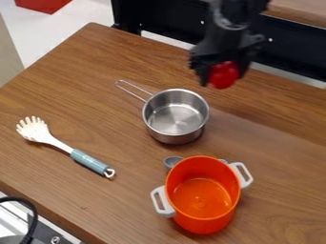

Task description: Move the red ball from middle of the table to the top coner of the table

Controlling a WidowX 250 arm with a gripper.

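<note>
the gripper [223, 77] has its fingers parted by about the ball's width and, as far as can be judged, closed on the red ball [224, 76], which hangs above the table [83, 100], toward one o'clock from its middle. twelve here is the top of the view.

the ball is round and smooth and much of it bulges below the grip, so a loose or off-centre hold could let it squirt out; dropped, it could roll past the far edge, just beyond at twelve to one o'clock. the table's top corner lies toward ten o'clock from the ball. a low path there could clip the steel saucepan [176, 116] at seven o'clock, most likely by its wire handle [132, 90], which points to ten. letting go from too high, or too near the corner, could send the ball onto the floor.

the ball's upper part is hidden by the gripper, so the contact is hard to judge, as is its height. the arm [230, 12] is cut off at twelve. farther out, toward six, the orange pot [202, 195] partly covers a small grey thing [171, 162] i cannot identify.
</note>
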